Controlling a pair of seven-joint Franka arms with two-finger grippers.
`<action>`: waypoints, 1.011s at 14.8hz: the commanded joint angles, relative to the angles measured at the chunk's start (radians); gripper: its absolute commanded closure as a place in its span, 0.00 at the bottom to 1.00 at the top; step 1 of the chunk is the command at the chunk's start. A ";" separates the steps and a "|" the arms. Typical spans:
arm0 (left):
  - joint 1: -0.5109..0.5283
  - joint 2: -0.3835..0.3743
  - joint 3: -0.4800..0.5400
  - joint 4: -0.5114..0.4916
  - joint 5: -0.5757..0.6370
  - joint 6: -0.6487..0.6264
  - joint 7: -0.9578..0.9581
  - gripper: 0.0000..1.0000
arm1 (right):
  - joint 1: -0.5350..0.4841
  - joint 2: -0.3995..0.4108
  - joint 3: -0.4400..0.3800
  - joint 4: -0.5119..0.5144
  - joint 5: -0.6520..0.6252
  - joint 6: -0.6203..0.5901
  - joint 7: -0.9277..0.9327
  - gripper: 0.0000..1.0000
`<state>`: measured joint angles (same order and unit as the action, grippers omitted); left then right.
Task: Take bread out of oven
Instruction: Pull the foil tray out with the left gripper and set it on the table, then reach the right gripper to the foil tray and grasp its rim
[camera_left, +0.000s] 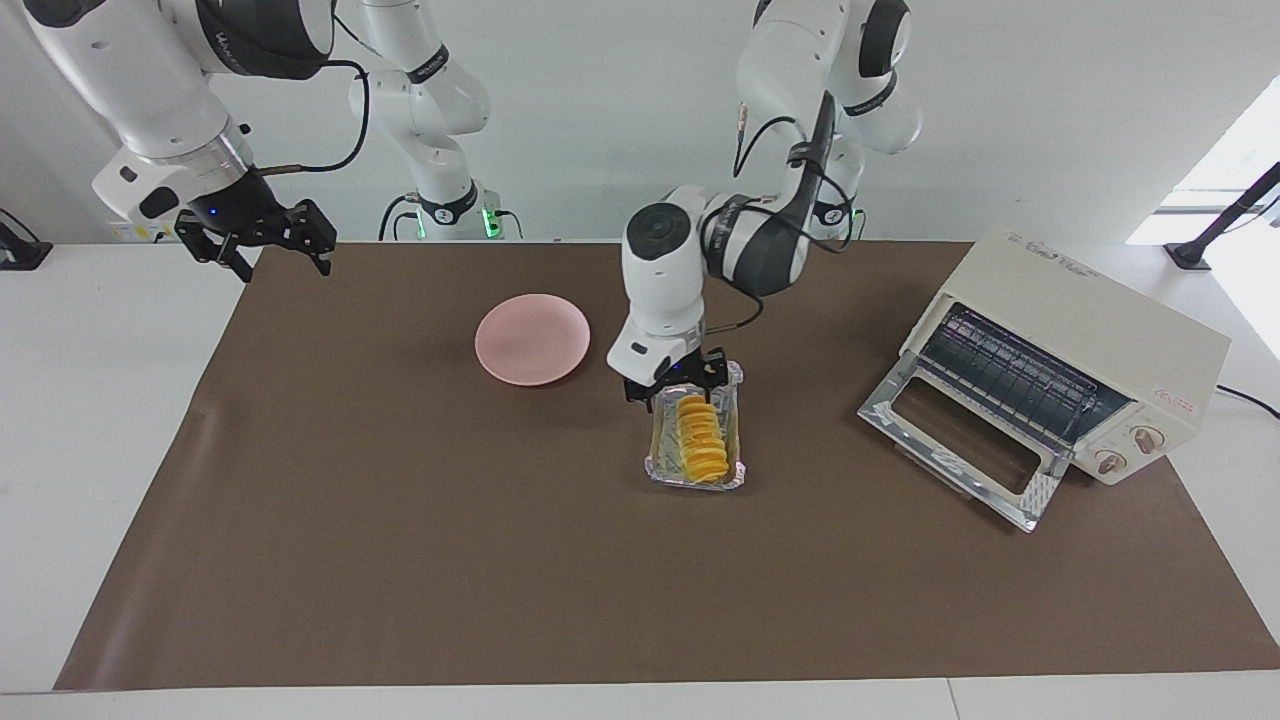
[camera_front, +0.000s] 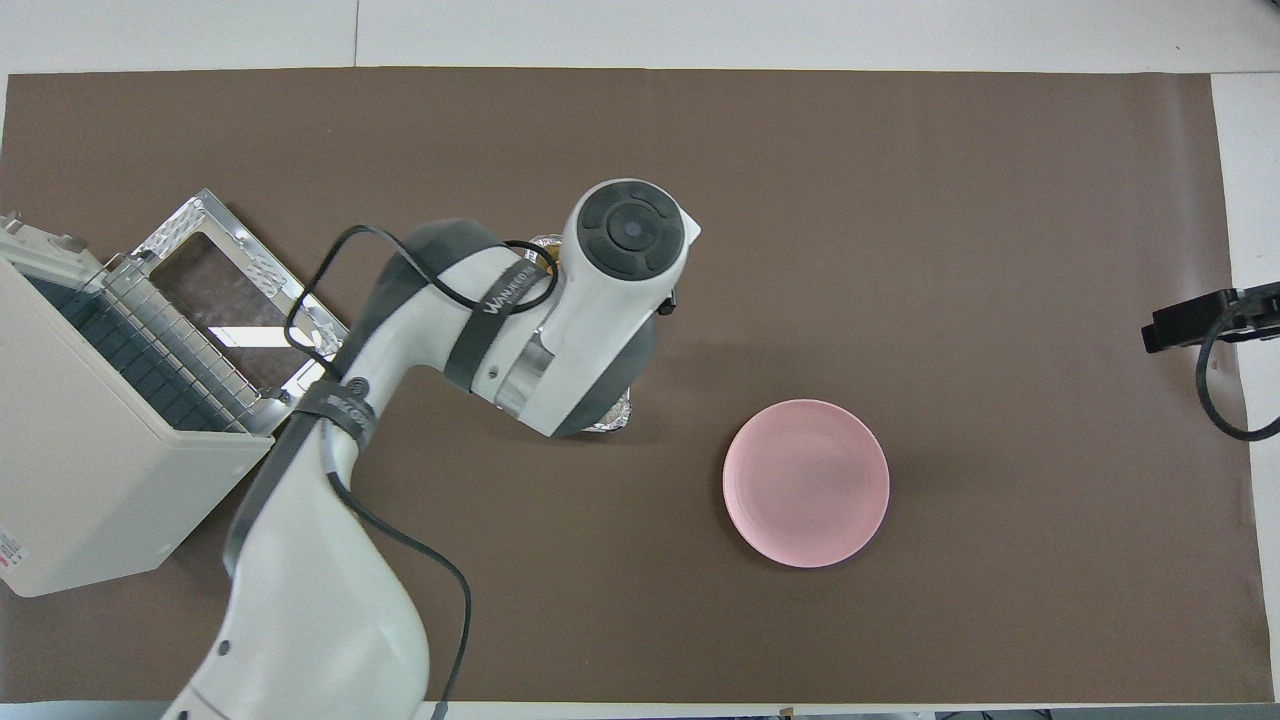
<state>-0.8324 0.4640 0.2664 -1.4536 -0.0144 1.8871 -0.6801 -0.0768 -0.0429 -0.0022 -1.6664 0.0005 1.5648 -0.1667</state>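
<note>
- A brown mat (camera_left: 400, 560) covers the middle of a white table (camera_left: 100, 400), with a plain white wall at the robots' end.
- The oven (camera_left: 1090, 350) stands at my left arm's end of the mat, turned at an angle, its glass door (camera_left: 960, 452) dropped flat onto the mat and its wire rack (camera_left: 1010, 375) showing inside.
- The bread (camera_left: 700, 440) is out of the oven: it lies in a foil tray (camera_left: 660, 468) on the mat, between the oven and a pink plate (camera_left: 532, 338), apart from both.
- The tray's long side runs away from me, and the bread lies lengthwise in it, ridged top up.
- My left gripper (camera_left: 673, 380) hangs low at the tray's end nearest me, fingers pointing down and spread apart, gripping nothing; one finger sits at each side of that end of the tray.
- From overhead my left arm's wrist (camera_front: 625, 230) hides nearly all of the tray and bread; only a bit of foil (camera_front: 615, 420) at each end and a sliver of bread peek out.
- My right gripper (camera_left: 262, 240) waits in the air over the middle of the mat's edge at its own end of the table, its fingers spread and nothing between them.
- The plate is bare and lies nearer to me than the tray.
</note>
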 joint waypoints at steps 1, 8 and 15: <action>0.154 -0.145 -0.007 -0.039 -0.021 -0.121 0.062 0.00 | 0.047 -0.008 0.011 -0.027 -0.007 0.049 0.083 0.00; 0.535 -0.329 -0.006 -0.044 -0.021 -0.379 0.444 0.00 | 0.297 0.162 0.014 0.002 0.024 0.217 0.448 0.00; 0.599 -0.392 -0.009 -0.114 -0.010 -0.450 0.591 0.00 | 0.497 0.469 0.011 0.248 0.039 0.270 0.830 0.00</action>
<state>-0.2409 0.1091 0.2697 -1.5161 -0.0211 1.4447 -0.1069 0.3877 0.3037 0.0169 -1.5405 0.0225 1.8333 0.5790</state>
